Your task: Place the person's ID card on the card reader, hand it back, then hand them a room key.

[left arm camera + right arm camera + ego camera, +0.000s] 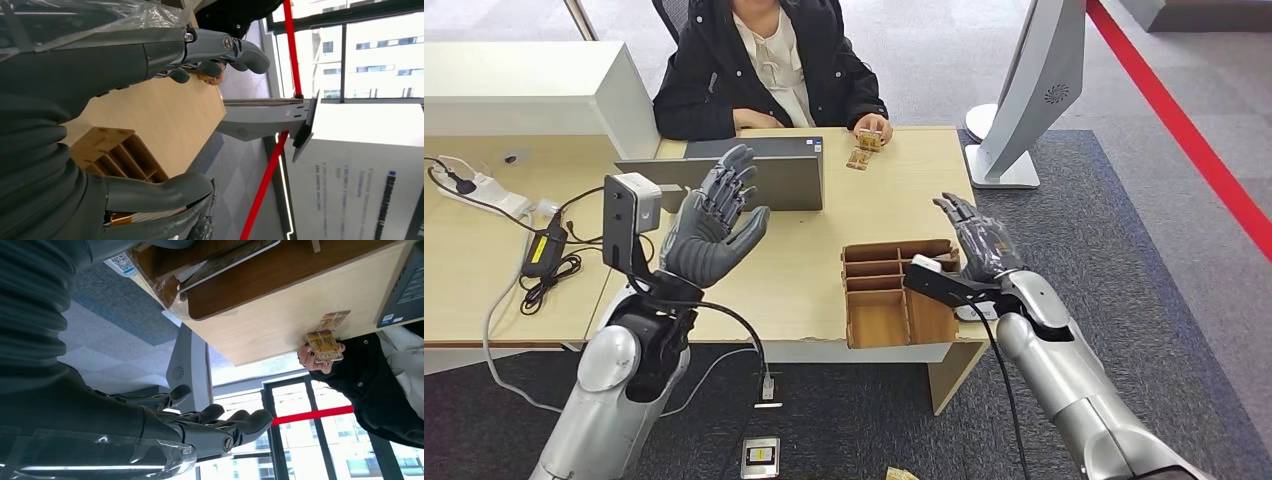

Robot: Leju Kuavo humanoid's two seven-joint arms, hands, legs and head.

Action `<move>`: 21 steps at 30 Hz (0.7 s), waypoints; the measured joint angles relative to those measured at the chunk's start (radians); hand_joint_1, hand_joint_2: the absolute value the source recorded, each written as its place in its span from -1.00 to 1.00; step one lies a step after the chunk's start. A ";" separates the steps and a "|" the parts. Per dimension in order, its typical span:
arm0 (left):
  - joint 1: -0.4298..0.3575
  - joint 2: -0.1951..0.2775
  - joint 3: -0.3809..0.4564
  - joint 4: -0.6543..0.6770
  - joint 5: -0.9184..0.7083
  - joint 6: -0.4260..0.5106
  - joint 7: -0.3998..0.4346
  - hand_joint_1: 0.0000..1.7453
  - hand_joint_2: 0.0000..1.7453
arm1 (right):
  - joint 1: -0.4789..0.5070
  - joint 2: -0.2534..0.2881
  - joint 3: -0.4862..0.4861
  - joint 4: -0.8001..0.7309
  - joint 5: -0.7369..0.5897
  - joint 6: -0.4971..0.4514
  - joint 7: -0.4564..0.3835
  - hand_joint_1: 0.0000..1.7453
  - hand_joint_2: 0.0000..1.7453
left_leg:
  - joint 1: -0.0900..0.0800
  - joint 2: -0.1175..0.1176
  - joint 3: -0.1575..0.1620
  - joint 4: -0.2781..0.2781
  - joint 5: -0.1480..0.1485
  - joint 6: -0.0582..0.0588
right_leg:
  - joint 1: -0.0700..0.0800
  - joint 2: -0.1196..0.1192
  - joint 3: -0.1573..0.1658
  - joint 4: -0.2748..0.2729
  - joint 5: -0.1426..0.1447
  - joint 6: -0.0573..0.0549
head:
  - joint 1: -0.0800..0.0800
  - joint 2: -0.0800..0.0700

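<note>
The card [869,139] was held by the person at the far edge; both hands, left [712,222] and right [980,243], were spread and bare, so it had to be taken first.

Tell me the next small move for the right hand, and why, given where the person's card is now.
Probably reach the right hand forward toward the person's hand, palm ready to take the card. The person holds that card at the far edge of the desk, another card lies beside it, and both robot hands are raised and hold nothing. The left hand sits farther off, in front of the laptop.
</note>
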 joint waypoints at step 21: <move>0.013 0.003 0.004 -0.017 -0.001 -0.017 0.006 -1.00 1.00 | 0.011 -0.001 0.001 0.000 0.000 0.020 -0.001 -1.00 1.00 | 0.000 0.000 0.000 0.000 0.000 0.000 | 0.000 0.000 0.000 0.000 0.000 0.000 | 0.000 0.000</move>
